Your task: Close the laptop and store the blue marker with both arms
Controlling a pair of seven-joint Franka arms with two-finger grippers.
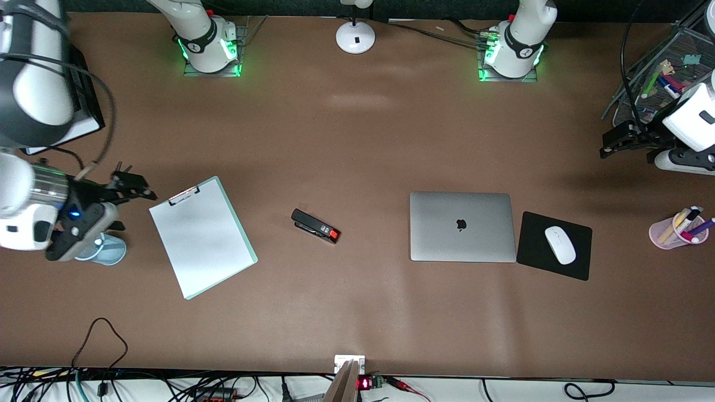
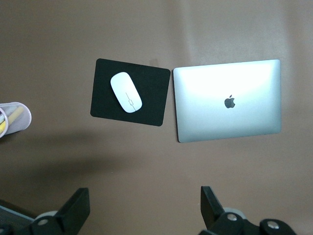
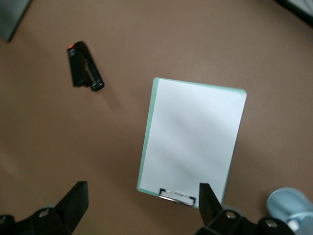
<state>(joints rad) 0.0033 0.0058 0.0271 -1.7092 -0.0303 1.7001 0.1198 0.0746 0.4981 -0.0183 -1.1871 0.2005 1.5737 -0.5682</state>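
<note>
**Laptop shut flat, both grippers spread wide and empty at the table's ends**

The brown matte table (image 1: 357, 139) has broad bare stretches along the middle and along the edge nearest the front camera. The laptop (image 1: 462, 226) lies closed on it, a smooth silver-grey slab with rounded corners, logo up, toward the left arm's end. Touching or just beside its edge sits a black mouse pad (image 1: 530, 257), slightly skewed, carrying a glossy white mouse (image 1: 559, 244). A pale green clipboard (image 1: 202, 235) with white paper lies angled toward the right arm's end; a black stapler (image 1: 315, 225) with a red tip rests between it and the laptop, well apart from both.

The left gripper (image 1: 614, 142) hangs over bare table near a wire-mesh organizer (image 1: 678, 50), fingers wide apart, holding nothing. The right gripper (image 1: 134, 187) hangs just beside the clipboard's clip, also wide, empty. The blue marker appears to lie in the organizer (image 1: 666, 85), though I cannot be sure. A translucent pink pen cup (image 1: 670, 231) stands near the table's edge.
</note>
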